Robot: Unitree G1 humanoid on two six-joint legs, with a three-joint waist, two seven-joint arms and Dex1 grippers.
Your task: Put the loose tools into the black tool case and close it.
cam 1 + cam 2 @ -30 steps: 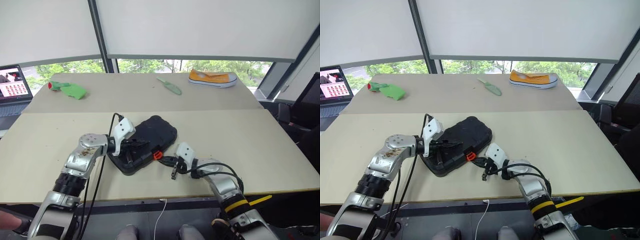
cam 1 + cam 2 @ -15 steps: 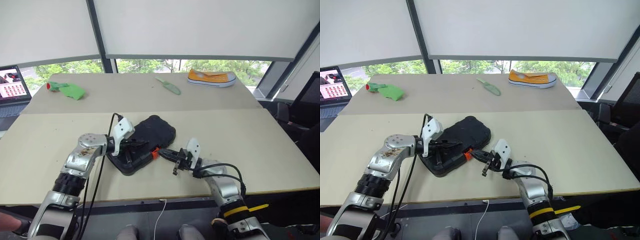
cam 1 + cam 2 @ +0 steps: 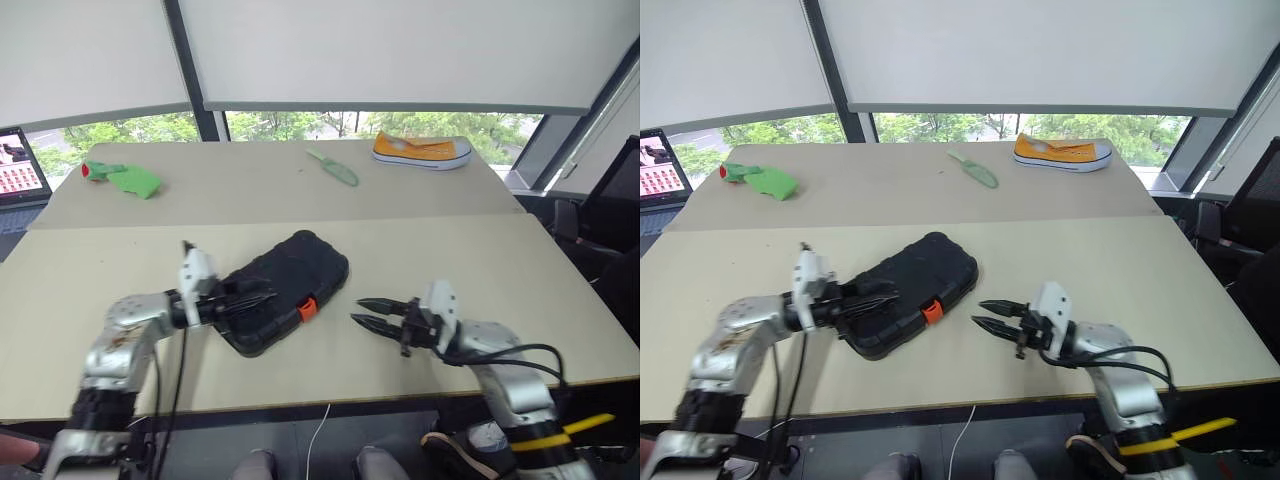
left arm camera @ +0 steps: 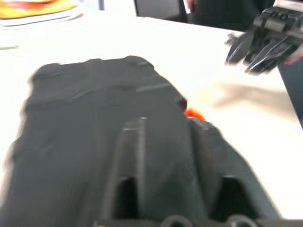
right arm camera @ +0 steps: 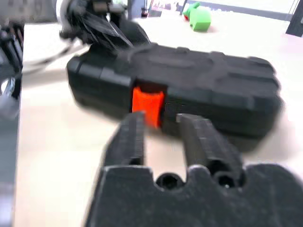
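The case [image 3: 908,293] is black with a textured shell, and its latch [image 3: 931,312] is bright orange. It lies on a pale beige bench [image 3: 1160,270]. The left gripper [image 3: 872,297] has black fingers below a white wrist block; the right gripper [image 3: 992,315] is black too, with the same white block behind it. On the far bench a trowel [image 3: 978,172] is green, a shoe [image 3: 1063,154] is orange-yellow with a white sole, and a green object [image 3: 758,179] has a red spot at one end.
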